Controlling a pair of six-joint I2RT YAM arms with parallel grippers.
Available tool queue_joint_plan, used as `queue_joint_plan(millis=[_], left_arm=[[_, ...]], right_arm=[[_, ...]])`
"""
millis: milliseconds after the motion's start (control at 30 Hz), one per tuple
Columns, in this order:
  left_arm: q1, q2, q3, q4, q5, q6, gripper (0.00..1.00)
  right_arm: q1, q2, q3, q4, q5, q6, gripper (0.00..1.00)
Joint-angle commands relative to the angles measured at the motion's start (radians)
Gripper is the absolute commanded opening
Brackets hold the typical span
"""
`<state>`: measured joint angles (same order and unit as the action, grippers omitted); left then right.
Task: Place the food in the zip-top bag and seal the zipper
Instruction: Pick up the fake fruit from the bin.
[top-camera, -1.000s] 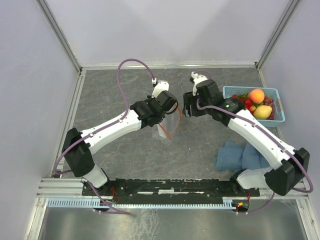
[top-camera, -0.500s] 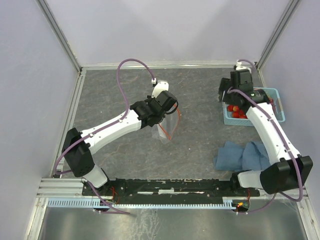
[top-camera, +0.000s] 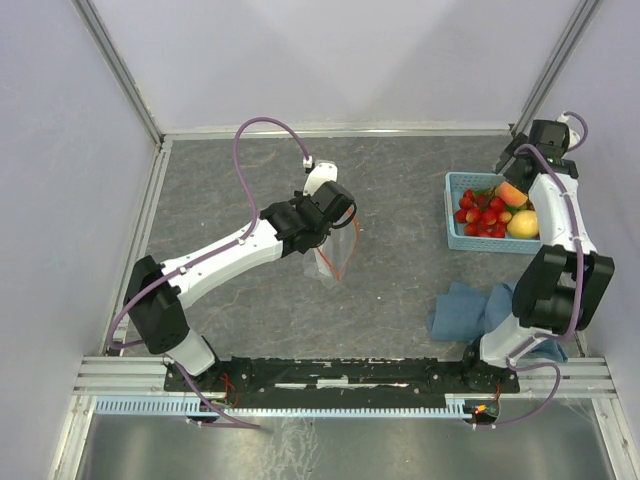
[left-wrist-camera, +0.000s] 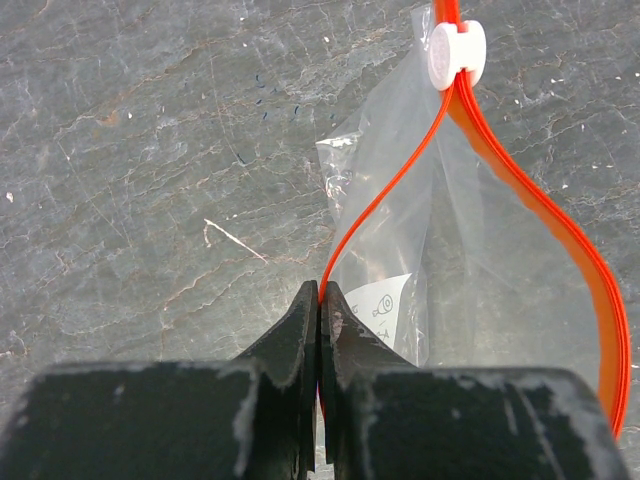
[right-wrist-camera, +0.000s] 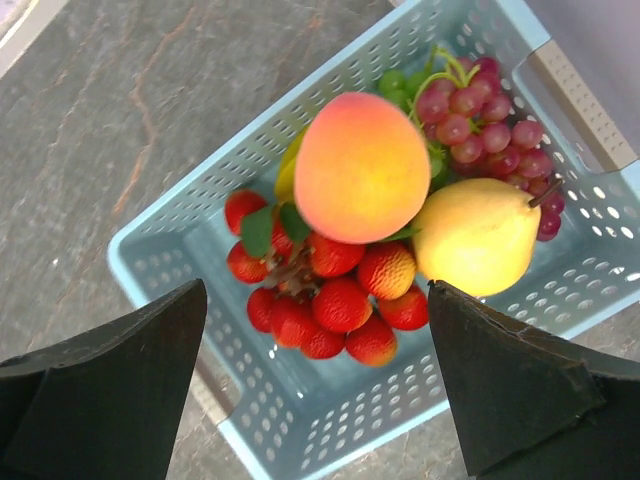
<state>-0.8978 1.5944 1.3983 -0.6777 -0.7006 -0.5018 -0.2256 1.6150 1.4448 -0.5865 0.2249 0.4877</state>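
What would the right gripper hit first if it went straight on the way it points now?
Probably the peach topping the basket, or the strawberries beside it; the open right gripper aims there, depth unclear.

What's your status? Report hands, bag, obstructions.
Left hand shut on bag edge, mouth open. Right hand open over basket, holding nothing. Fruit in basket, bag empty. No obstruction seen.

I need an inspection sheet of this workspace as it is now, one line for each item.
Surface: grey stone-pattern table.
Job's things: zip-top bag open, empty; peach, strawberries, grapes, yellow fruit in blue basket.
Clutter: blue cloth.
Grippers: left gripper shut on zipper; right gripper open above basket.
Cables: purple cable looping over left arm.
Surroundings: pale walls, metal frame.
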Motion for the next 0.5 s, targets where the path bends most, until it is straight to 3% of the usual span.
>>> queue_joint_plan(millis=[0,467], left_arm=[[0.004,-0.026,0.023,0.028,-0.021,-0.023,0.03],[0.005,-0.016,0.025,0.035,-0.019,-0.017,0.03]], right_arm=[[-0.058,0.06,0.066,0.084,-0.023,0.034,0.99],[-0.128,0.27,0.095,0.16,-0.126,0.034,0.99]])
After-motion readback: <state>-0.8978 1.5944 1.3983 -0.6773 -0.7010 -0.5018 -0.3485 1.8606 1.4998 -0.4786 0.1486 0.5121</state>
